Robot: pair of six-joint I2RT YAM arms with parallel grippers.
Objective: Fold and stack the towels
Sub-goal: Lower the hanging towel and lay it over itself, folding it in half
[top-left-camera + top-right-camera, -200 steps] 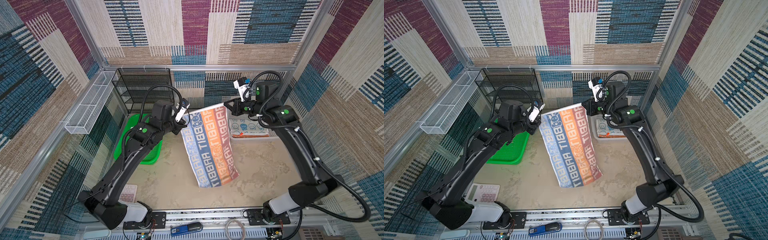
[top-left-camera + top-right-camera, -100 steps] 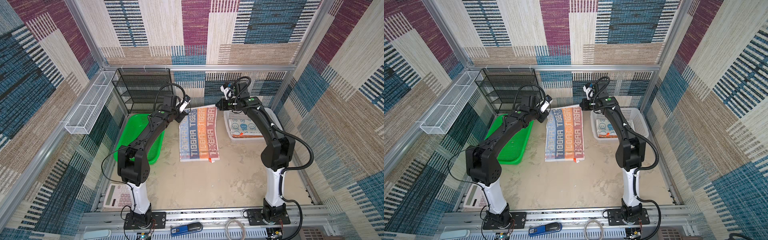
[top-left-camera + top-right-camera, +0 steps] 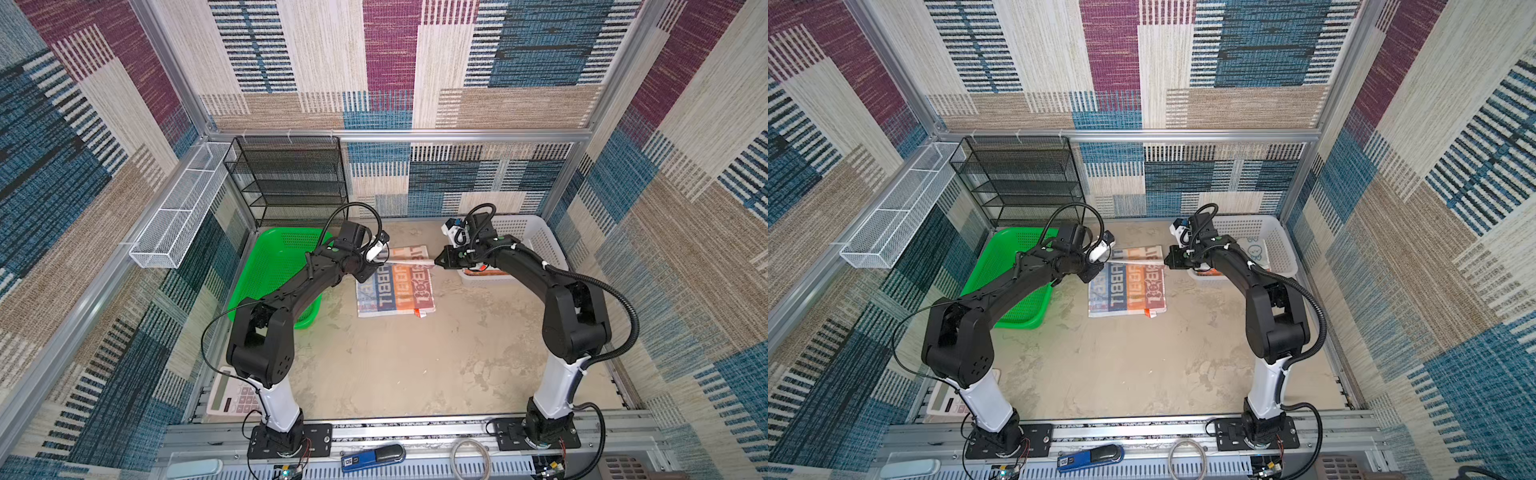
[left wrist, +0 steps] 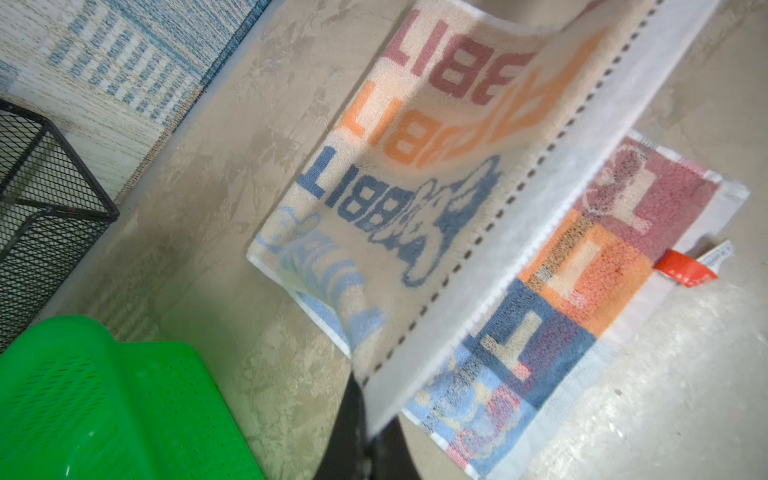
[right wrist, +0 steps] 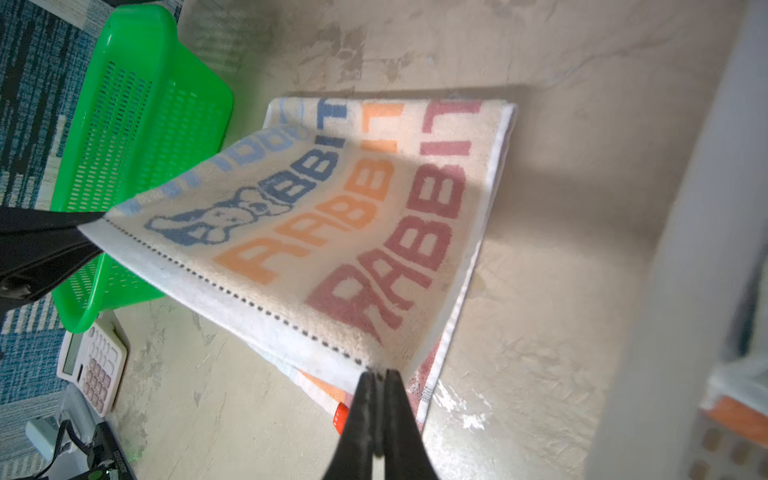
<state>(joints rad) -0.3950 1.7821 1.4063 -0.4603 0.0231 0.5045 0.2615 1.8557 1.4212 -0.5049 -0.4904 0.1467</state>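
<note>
The whitish towel [image 3: 395, 293] [image 3: 1127, 293] with blue, orange and red "RABBIT" lettering lies partly on the sandy table, doubled over. Its white hemmed edge is held taut above the lower layer. My left gripper [image 3: 380, 259] [image 3: 1102, 262] is shut on one corner of that edge [image 4: 365, 415]. At the opposite corner [image 5: 376, 374] my right gripper [image 3: 436, 262] [image 3: 1166, 262] is shut as well. In both wrist views the lifted half [image 4: 415, 187] [image 5: 332, 208] slopes down to a fold at the far side. A white towel [image 3: 1254, 251] with blue cartoons lies in the white basket [image 3: 544, 239], orange cloth [image 3: 1208, 272] beneath it.
A green basket [image 3: 274, 270] stands left of the towel, under my left arm. Behind it is a black mesh rack [image 3: 291, 178], and a white wire tray [image 3: 183, 208] hangs on the left wall. A calculator [image 3: 228, 395] lies at the front left.
The towel hung high between both grippers, then was laid flat with its held edge at the far side. Both grippers have since drawn that edge back toward the front, over the lying part.
</note>
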